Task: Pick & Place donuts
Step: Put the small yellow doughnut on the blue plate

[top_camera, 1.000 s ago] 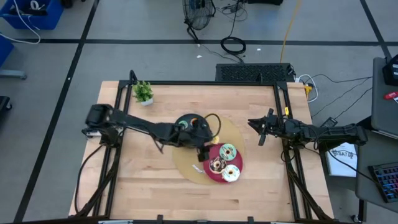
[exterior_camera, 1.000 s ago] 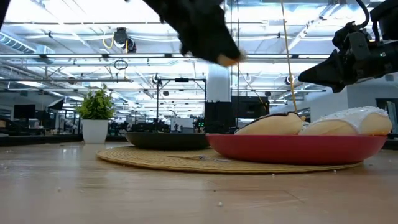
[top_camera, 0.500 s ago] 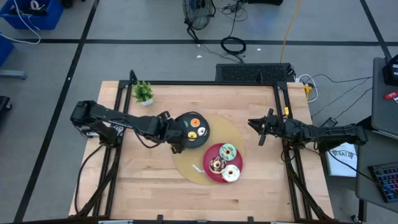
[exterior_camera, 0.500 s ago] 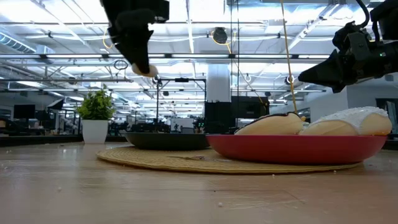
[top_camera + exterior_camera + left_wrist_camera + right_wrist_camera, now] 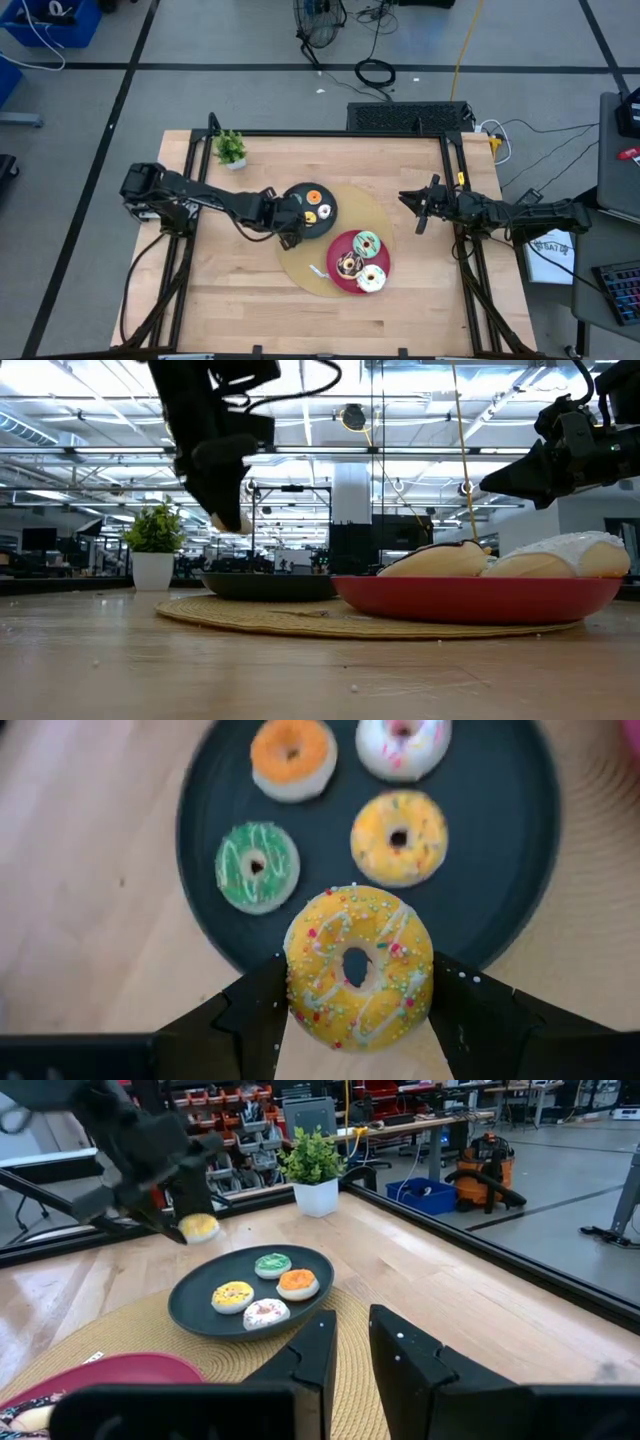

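While the right arm waits at the right edge of the table, the left gripper (image 5: 357, 1010) is clamped on a small yellow ring donut with coloured sprinkles and pale icing lines (image 5: 358, 966). Its two dark fingers press on the two opposite sides of the ring. In the high view the left gripper (image 5: 290, 232) is above the near-left rim of the round black plate (image 5: 296, 194), and in the low view it hangs in the air, clearly higher than the plate, with the donut at its tip.

Four other small donuts lie on the black plate: an orange one (image 5: 292, 756), a green one with white lines (image 5: 257, 866), a yellow-orange one (image 5: 399, 836) and a white one with pink specks (image 5: 404, 740). They are near each other but apart.

The black plate stands on a round woven straw mat (image 5: 372, 213). On the same mat, just beside it, is a round red plate (image 5: 339, 246) with three larger donuts: a mint-green one (image 5: 366, 242), a chocolate brown one (image 5: 349, 265) and a white-yellow one (image 5: 371, 279).

The right gripper (image 5: 421, 210) has its fingers closed with nothing between them. It is well apart from both plates. A small green plant in a white pot (image 5: 231, 149) stands at the far left corner of the table.
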You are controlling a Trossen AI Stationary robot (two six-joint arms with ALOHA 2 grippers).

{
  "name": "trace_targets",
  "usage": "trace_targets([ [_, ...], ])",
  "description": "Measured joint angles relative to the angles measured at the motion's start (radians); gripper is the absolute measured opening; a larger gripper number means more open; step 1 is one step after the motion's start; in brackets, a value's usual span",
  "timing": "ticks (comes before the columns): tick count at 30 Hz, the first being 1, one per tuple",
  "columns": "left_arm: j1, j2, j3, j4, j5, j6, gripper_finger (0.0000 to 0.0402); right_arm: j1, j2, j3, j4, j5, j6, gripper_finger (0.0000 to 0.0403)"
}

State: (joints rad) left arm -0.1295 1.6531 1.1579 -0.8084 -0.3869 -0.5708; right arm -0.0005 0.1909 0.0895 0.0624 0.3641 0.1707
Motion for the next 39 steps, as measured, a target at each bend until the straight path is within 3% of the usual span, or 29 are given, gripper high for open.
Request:
trace_targets([
  [15, 0.074, -0.004, -0.27, 0.402, 0.055, -0.008, 0.0223, 0.0, 0.0, 0.0, 0.0, 0.0, 0.0, 0.0055],
  [39, 0.082, -0.003, -0.291, 0.482, 0.072, 0.013, 0.0223, 0.0, 0.0, 0.0, 0.0, 0.0, 0.0, 0.0055],
])
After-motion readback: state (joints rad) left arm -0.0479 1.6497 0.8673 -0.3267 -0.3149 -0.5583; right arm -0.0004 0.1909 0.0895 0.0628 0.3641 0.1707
